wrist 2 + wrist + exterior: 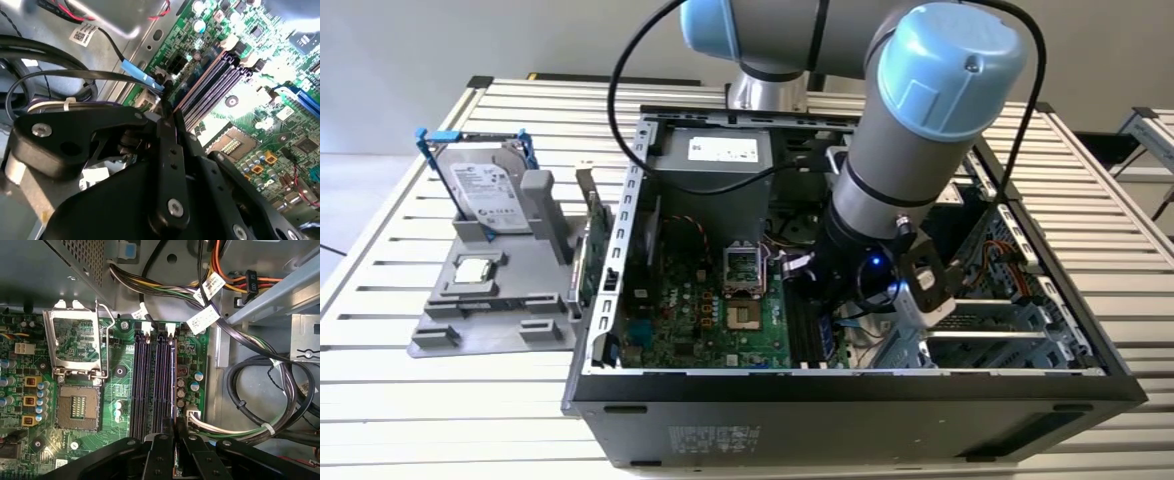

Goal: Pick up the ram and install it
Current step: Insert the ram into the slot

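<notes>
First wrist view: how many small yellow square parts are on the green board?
3 yellow square parts, in one line beside the square metal processor socket; the black gripper may hide others.

No legible text; labels too small.

Robotics lab or test workshop, set up for computer assembly.

An open desktop computer case [854, 300] lies on its side on a slatted metal bench [427, 400], motherboard [707, 310] exposed. Just beside the case, toward the exterior view's left, a grey fixture [494, 300] props a hard drive [491, 195] upright and holds a processor chip [476, 268]. A grey-and-blue industrial robot arm [921, 130] reaches down into the case. Plain pale wall behind the case; a second slatted bench [1154, 135] beyond it at the exterior view's right.
</notes>
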`<state>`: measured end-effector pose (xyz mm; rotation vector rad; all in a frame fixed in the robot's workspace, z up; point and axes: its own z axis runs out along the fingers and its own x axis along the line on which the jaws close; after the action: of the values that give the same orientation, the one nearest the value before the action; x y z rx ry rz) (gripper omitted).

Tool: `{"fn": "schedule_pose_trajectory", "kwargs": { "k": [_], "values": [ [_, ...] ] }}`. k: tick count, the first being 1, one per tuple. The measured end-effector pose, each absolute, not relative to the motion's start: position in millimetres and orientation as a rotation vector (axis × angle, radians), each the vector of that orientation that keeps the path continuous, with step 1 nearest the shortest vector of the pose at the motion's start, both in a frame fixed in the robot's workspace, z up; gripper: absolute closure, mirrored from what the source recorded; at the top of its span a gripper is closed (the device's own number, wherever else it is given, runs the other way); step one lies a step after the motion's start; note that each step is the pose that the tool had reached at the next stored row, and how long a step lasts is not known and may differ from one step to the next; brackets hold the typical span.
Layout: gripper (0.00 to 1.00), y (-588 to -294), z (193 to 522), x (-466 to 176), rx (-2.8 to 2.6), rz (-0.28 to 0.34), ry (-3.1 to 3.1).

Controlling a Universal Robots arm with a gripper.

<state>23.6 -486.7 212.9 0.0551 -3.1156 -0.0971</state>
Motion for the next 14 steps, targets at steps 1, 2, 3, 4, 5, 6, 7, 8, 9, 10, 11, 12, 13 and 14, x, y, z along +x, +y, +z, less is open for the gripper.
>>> {"fn": "schedule_pose_trajectory", "kwargs": {
  "k": [1, 2, 3, 4, 5, 6, 7, 8, 9, 10, 11, 12, 13, 14],
  "values": [
    [1.00, -486.7, 212.9, 23.1, 0.056, -0.097, -3.116],
    [1.00, -486.7, 212.9, 22.7, 0.056, -0.097, -3.116],
    [1.00, -486.7, 212.9, 22.4, 0.056, -0.097, -3.116],
    [1.00, -486.6, 212.9, 22.3, 0.056, -0.097, -3.116],
    [1.00, -486.4, 212.9, 22.3, 0.056, -0.097, -3.116],
    [1.00, -486.1, 212.9, 22.2, 0.056, -0.097, -3.116],
    [1.00, -485.6, 212.9, 22.2, 0.056, -0.097, -3.116],
    [1.00, -485.1, 212.9, 22.2, 0.056, -0.097, -3.116],
    [1.00, -484.5, 213.1, 22.2, 0.056, -0.096, -3.115],
    [1.00, -484.1, 213.2, 22.2, 0.056, -0.095, -3.115],
    [1.00, -483.8, 213.2, 22.2, 0.056, -0.096, -3.115],
    [1.00, -483.6, 213.1, 22.3, 0.056, -0.096, -3.115],
    [1.00, -483.4, 213.0, 22.4, 0.056, -0.097, -3.115],
    [1.00, -483.3, 212.9, 22.6, 0.056, -0.097, -3.115]
  ]
}}
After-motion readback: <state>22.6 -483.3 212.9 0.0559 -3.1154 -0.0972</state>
